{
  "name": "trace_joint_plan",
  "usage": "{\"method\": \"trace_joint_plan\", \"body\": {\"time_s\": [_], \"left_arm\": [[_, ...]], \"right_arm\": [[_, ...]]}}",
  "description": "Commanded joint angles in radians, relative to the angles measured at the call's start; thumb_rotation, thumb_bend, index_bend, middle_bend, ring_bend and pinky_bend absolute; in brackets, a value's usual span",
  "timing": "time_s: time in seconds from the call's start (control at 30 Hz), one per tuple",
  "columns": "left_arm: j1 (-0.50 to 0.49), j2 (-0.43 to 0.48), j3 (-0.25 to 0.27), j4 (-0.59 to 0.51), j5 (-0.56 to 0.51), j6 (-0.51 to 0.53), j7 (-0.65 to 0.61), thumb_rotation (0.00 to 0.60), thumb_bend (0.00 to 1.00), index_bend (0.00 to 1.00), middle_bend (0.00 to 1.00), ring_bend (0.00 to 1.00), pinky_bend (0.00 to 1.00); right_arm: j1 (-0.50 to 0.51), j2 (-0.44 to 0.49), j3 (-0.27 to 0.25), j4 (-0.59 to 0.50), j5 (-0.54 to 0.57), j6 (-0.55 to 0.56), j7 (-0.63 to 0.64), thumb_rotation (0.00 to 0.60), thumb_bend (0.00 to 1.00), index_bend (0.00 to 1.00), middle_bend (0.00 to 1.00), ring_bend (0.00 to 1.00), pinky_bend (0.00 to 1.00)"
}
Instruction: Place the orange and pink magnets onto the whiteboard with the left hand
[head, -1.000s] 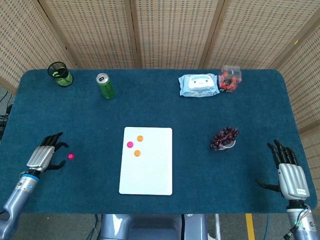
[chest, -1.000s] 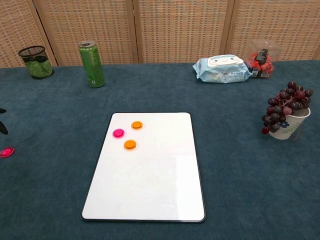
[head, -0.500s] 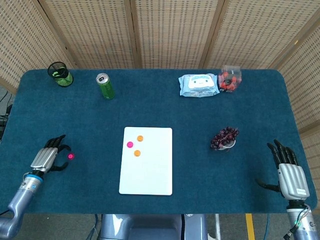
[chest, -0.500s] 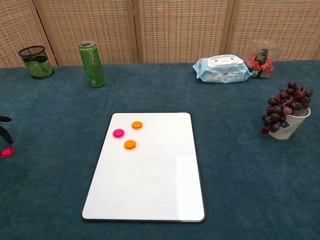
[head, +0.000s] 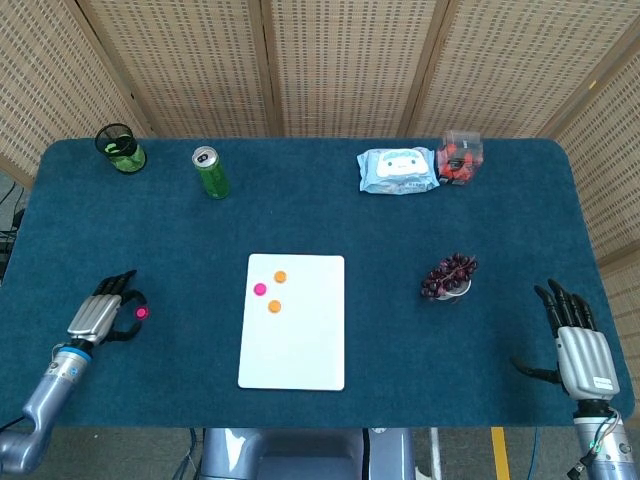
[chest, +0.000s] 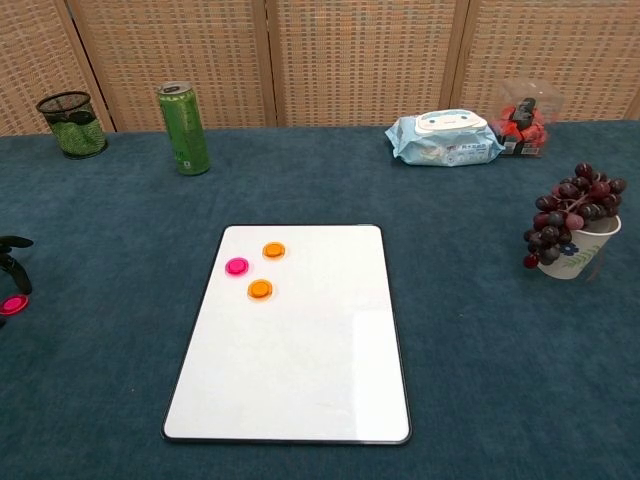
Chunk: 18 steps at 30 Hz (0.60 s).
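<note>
Altogether two orange magnets (head: 277, 291), two pink magnets (head: 260, 289).

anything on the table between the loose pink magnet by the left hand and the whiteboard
Nothing: in the head view only bare blue cloth separates the loose pink round magnet from the white rectangular whiteboard.

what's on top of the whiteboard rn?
On the whiteboard: two orange magnets and one pink magnet, all near its upper left. Nothing covers them. A second pink magnet lies on the table by the left hand.

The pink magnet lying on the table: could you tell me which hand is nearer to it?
Left. The left hand sits right beside the pink magnet; the right hand rests far across the table.
</note>
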Motion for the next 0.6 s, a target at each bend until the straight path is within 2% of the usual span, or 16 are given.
{"method": "trace_joint_plan", "body": {"time_s": [0.03, 0.27, 0.6], "left_arm": [[-0.001, -0.004, -0.001, 0.0, 0.002, -0.005, 0.001, 0.6, 0.35, 0.4, 0.0, 0.0, 0.0], [-0.001, -0.01, -0.006, 0.004, 0.0, -0.01, 0.008, 0.6, 0.37, 0.61, 0.0, 0.0, 0.0], [0.007, -0.011, -0.012, 0.005, 0.004, 0.002, 0.006, 0.6, 0.37, 0.69, 0.0, 0.0, 0.0]], "right_arm": [[0.0, 0.0, 0.0, 0.0, -0.001, 0.001, 0.0, 0.6, 0.0, 0.0, 0.0, 0.0, 0.0], [-0.001, -0.001, 0.0, 0.0, -0.001, 0.001, 0.001, 0.6, 0.0, 0.0, 0.0, 0.0, 0.0], [-0.001, 0.0, 0.0, 0.0, -0.001, 0.001, 0.003, 0.6, 0.0, 0.0, 0.0, 0.0, 0.0]]}}
